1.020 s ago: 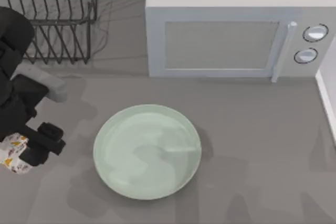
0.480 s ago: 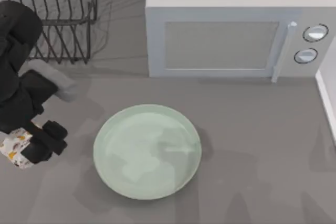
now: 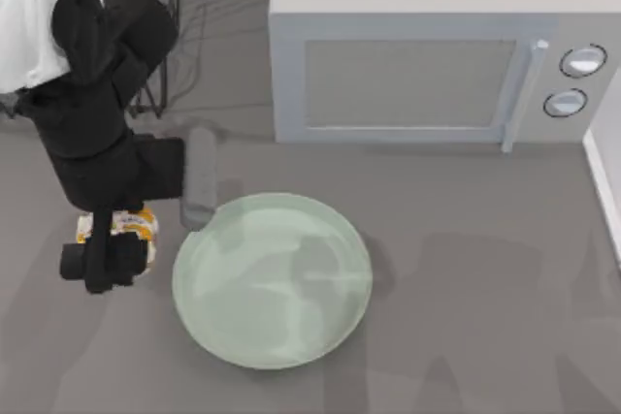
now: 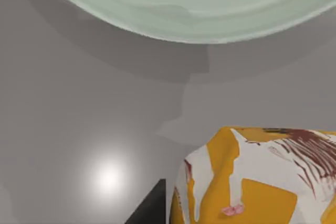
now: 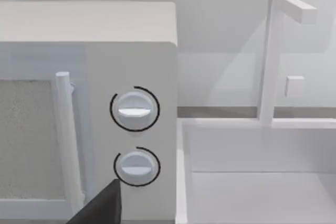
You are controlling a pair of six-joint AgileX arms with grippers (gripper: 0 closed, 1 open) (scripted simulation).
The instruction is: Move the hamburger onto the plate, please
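- My left gripper (image 3: 107, 257) sits at the table's left, just beside the plate's left rim; fingers closed onto the hamburger (image 3: 118, 230), which I hold between them; it appears lifted off the grey table (image 3: 466, 317), judged from the shadow beneath it in the left wrist view.
- Hamburger (image 4: 257, 177) not yet over the plate (image 3: 273, 280); the plate's edge (image 4: 199, 19) lies near ahead, with a strip of bare table between.
- Handling, my judgement: paper-wrapped, white with orange-yellow patches and dark streaks; probably light and soft, so it may squash or slip in its wrapper; best hold is across the widest middle, moderate squeeze, release low over the plate's centre.
- Beyond the plate: microwave (image 3: 437, 55) with two knobs (image 5: 134, 108); wire dish rack (image 3: 160, 36) at the far left corner.
- Right gripper parked at the table's right, near the microwave's knob side; I cannot tell its finger state.
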